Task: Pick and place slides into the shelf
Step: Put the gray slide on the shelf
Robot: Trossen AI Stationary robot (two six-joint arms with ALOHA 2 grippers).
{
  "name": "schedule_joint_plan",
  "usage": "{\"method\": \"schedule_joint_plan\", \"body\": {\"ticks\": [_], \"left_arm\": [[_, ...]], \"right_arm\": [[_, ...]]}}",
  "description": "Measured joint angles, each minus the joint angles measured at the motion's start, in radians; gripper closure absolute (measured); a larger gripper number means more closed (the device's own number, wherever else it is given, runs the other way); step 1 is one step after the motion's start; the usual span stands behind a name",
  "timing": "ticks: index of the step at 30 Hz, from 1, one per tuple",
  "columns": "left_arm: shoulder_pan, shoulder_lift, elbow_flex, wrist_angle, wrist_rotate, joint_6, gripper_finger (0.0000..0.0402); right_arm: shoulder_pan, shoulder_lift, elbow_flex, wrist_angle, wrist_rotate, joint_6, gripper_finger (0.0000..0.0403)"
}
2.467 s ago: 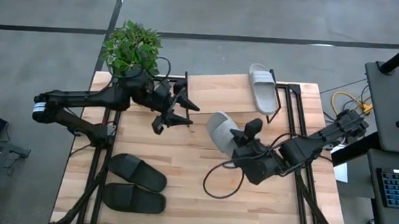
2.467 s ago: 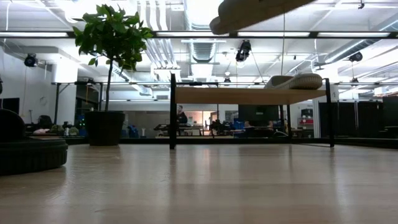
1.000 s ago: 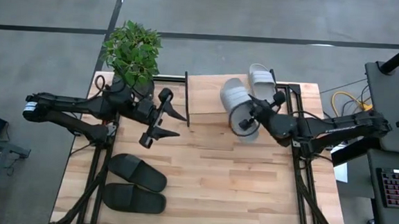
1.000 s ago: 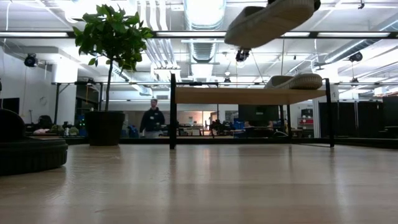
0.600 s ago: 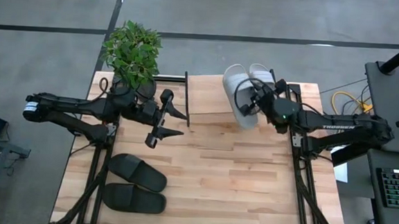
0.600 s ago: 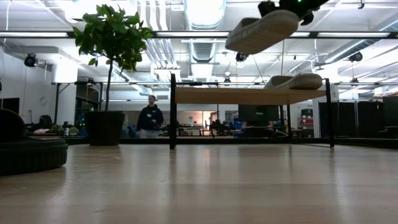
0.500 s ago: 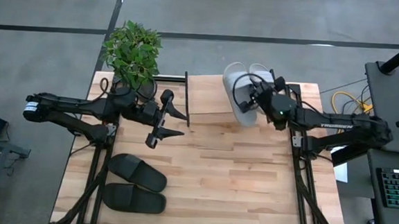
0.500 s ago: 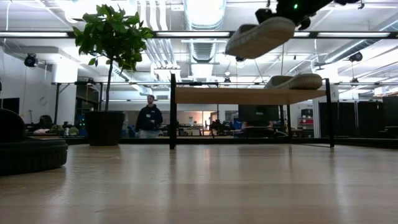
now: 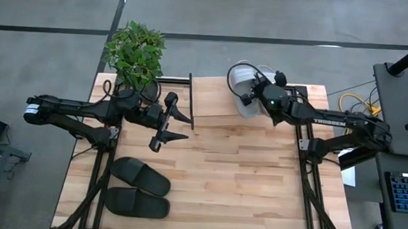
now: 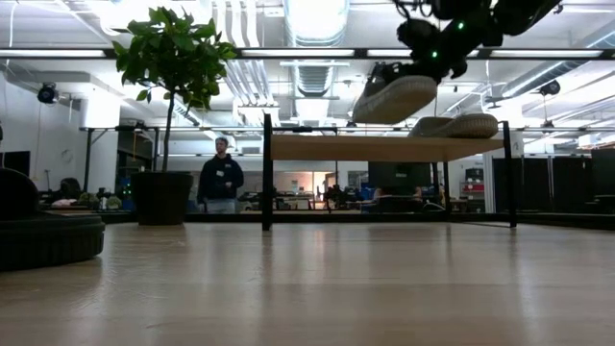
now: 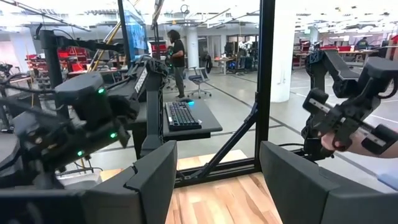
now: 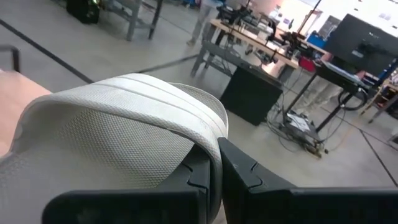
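My right gripper (image 9: pixel 255 96) is shut on a light grey-white slide (image 9: pixel 241 88) and holds it in the air over the shelf's wooden top (image 9: pixel 216 97); the low view shows this slide (image 10: pixel 394 96) above the plank (image 10: pixel 384 148). The other grey-white slide (image 10: pixel 459 126) rests sole down on the shelf, partly hidden under my right arm in the high view. Two black slides (image 9: pixel 140 176) (image 9: pixel 137 204) lie sole down on the table's near left. My left gripper (image 9: pixel 187 128) is open and empty beside the shelf's left post. My right gripper pinches the edge of the slide's wide strap (image 12: pixel 208 134) between its two fingers (image 12: pixel 249 174). The slide is lifted clear of the shelf, sole down and tilted, one end lower than the other (image 10: pixel 370 108).
A potted plant (image 9: pixel 133 53) stands at the table's far left corner, close behind my left arm. The shelf's black posts (image 10: pixel 266 173) stand on the table. A person (image 10: pixel 221 175) stands in the room beyond the table. Bare tabletop (image 9: pixel 243 174) lies in the middle and near right.
My right gripper has carried the grey-white slide toward the table's far edge, from over the shelf's front edge to over its top, beside the slide lying there. The slide stays gripped and clear of the shelf.
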Motion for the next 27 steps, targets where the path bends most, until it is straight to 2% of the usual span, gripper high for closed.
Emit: {"method": "schedule_joint_plan", "body": {"ticks": [12,27], "left_arm": [[-0.001,-0.001,0.0,0.0,0.0,-0.026,0.0187],[-0.001,-0.002,0.0,-0.009,0.0,-0.05,0.0187]], "right_arm": [[-0.087,0.079,-0.015,-0.001,-0.088,-0.018,0.0394],[-0.104,0.054,-0.081,0.005,-0.093,-0.009,0.0394]]}}
